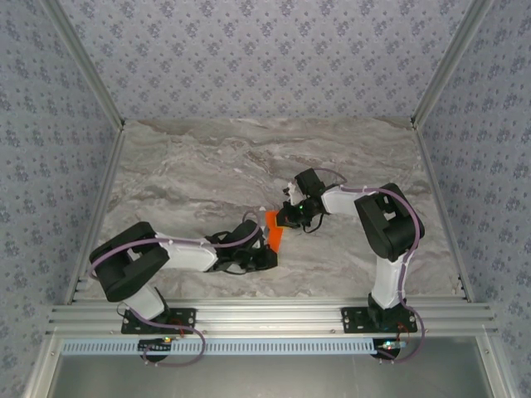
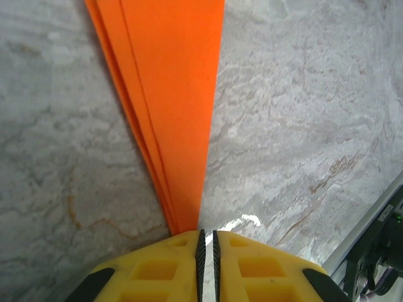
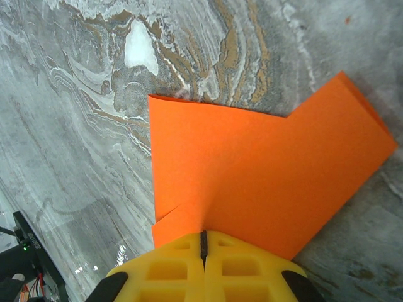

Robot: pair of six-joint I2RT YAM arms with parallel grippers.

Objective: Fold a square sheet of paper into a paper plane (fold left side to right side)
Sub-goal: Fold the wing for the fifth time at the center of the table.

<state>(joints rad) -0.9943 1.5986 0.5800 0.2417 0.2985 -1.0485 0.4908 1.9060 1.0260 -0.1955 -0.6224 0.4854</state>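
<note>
Marbled grey tabletop (image 1: 207, 174), patterned walls on three sides. The folded orange paper (image 1: 273, 228) sits near the table's middle, between my two claws. My left gripper (image 2: 206, 234) is slightly open at the paper's narrow end, whose long axis runs straight away from my fingers. My right gripper (image 3: 203, 234) is clamped on the opposite, wider edge. Both arms are in contact with the paper, so neither is nearer. Judgement: the next fold turns on that long axis.

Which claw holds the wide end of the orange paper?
The right gripper: the orange paper spreads wide from its shut jaws, while at the left gripper it tapers to a narrow layered strip.
</note>
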